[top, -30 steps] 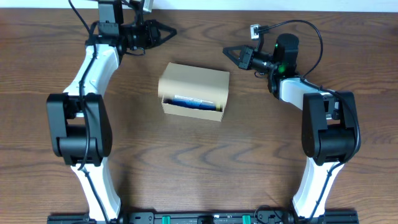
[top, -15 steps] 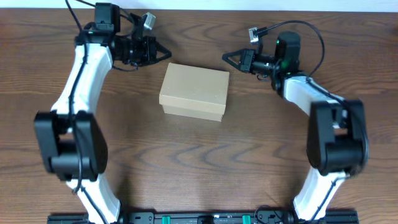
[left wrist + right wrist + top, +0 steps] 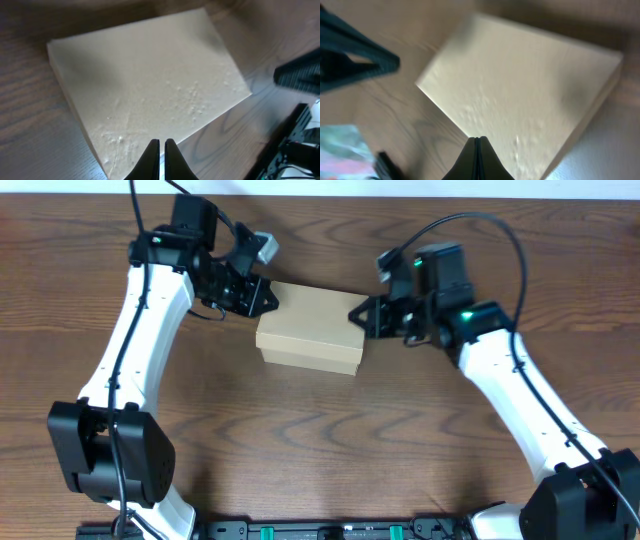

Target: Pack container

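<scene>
Moved: both arms swung in to the container [image 3: 312, 328] ends.
Left gripper [image 3: 268, 297]: jaws pinched closed, over the lid's left edge.
Right gripper [image 3: 357, 313]: jaws closed, at the right edge.
Container: table [image 3: 300, 440] centre, lid down.
Handling: likely light, thin card, dents easily; hold by side walls.

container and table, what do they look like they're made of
The container looks like plain tan cardboard, matte, with a faintly pebbled lid in the wrist views. The table shows dark brown wood grain; real wood or laminate, I cannot tell.
</scene>
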